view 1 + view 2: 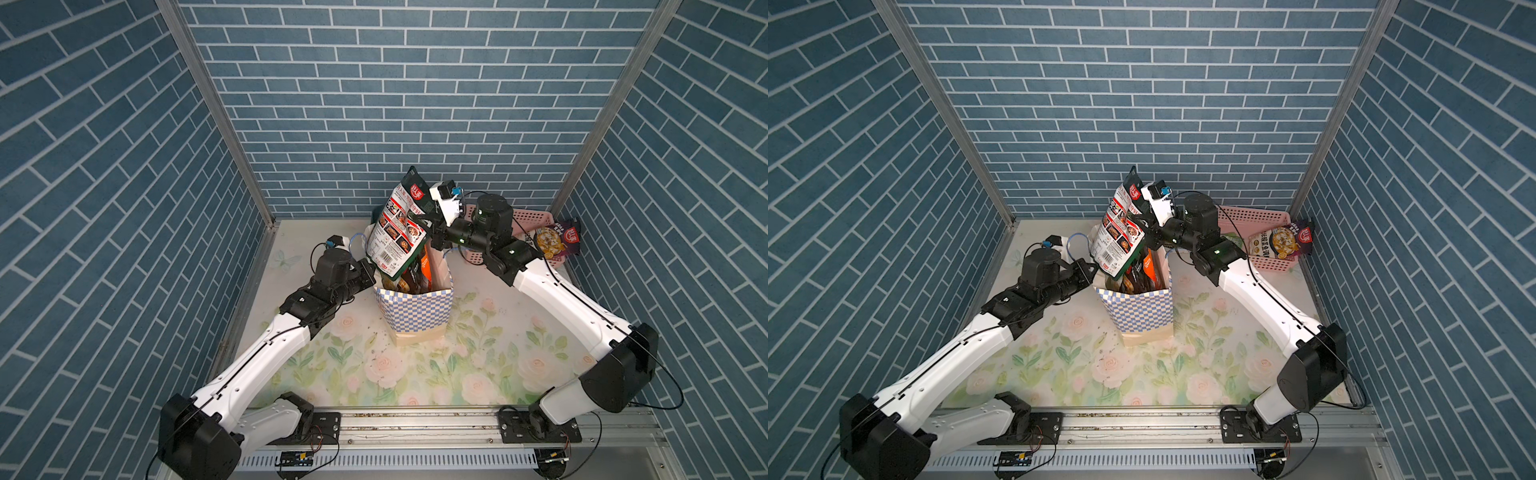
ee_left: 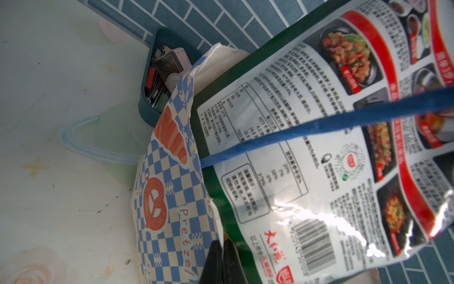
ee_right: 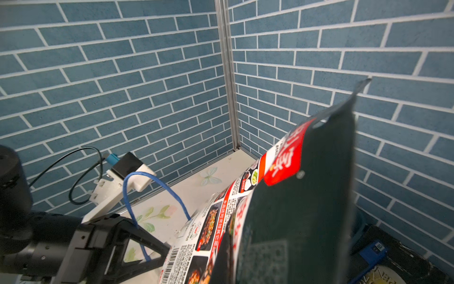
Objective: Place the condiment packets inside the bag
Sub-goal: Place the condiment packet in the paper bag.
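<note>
- Clamping 1 long edge of the green-edged packet [image 1: 397, 232], the right jaws are closed on it and hold it tilted in the air.
- The same packet [image 1: 1117, 237] shows in both top views, with its lower end over the open mouth of the bag [image 1: 415, 309] and most of it above the rim.
- Its white printed back [image 2: 294, 152], with dish photos and a barcode, faces the left wrist camera. Its dark green front [image 3: 302, 209] faces the right wrist camera.
- The left jaws are together, pinched on the bag's rim at its left side. In the left wrist view the black fingertips [image 2: 213, 260] meet at the checkered wall.
- 1 blue cord handle [image 2: 319, 125] runs across in front of the held packet in the left wrist view.
- Inside the bag several packets [image 1: 417, 270] stand on end, orange and dark ones among them.
- The bag stands upright on the flowered counter [image 1: 415, 374], between the left arm [image 1: 266, 353] and the right arm [image 1: 561, 299].
- A purple packet [image 1: 555, 241] lies at the right end of the pink basket [image 1: 528, 217], at the counter's far right corner and well apart from the bag.
- A dark teal bin [image 2: 146, 110] of small odds and ends sits just behind the bag, against the back wall.
</note>
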Action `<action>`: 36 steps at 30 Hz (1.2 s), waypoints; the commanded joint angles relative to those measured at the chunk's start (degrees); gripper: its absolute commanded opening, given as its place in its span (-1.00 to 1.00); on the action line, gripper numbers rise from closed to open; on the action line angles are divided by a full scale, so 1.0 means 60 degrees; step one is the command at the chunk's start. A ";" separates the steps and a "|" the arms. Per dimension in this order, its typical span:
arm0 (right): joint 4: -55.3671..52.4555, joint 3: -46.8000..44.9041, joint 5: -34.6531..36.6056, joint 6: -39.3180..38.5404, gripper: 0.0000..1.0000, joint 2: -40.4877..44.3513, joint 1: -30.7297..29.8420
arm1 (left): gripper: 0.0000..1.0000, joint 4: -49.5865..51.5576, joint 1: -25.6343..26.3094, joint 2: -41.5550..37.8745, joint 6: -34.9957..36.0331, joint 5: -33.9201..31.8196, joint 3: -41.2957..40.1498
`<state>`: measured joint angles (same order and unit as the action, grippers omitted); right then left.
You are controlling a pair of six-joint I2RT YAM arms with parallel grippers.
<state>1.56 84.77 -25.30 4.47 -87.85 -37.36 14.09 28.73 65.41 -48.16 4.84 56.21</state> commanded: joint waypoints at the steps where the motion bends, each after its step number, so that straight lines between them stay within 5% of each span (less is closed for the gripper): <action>1: 0.0410 -0.0031 0.0490 0.0000 -1.00 0.0251 -0.0232 | -1.00 0.0509 0.0025 0.0155 0.0282 -0.0243 0.0867; 9: -0.0440 -0.0209 0.2206 -0.0259 -1.00 0.0479 -0.0089 | -1.00 0.1525 0.0004 0.0109 0.0541 -0.1163 0.1011; 23: -0.0124 -0.1091 0.1382 -0.0116 -1.00 0.1146 0.0452 | -1.00 0.1160 0.0002 0.0189 0.0514 -0.1085 0.0991; 30: 0.1581 -0.1114 0.1211 0.0754 -1.00 0.0713 -0.0190 | -1.00 0.0743 0.0016 0.0301 0.0461 -0.0464 0.1165; 36: 0.2803 -0.1130 0.2807 0.0399 -1.00 0.0290 -0.1303 | -1.00 0.0685 0.0028 0.0354 0.0432 -0.0313 0.1152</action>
<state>8.54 77.78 -13.58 7.18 -85.41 -42.63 20.64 28.86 67.53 -46.04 2.55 61.60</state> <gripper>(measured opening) 0.052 0.068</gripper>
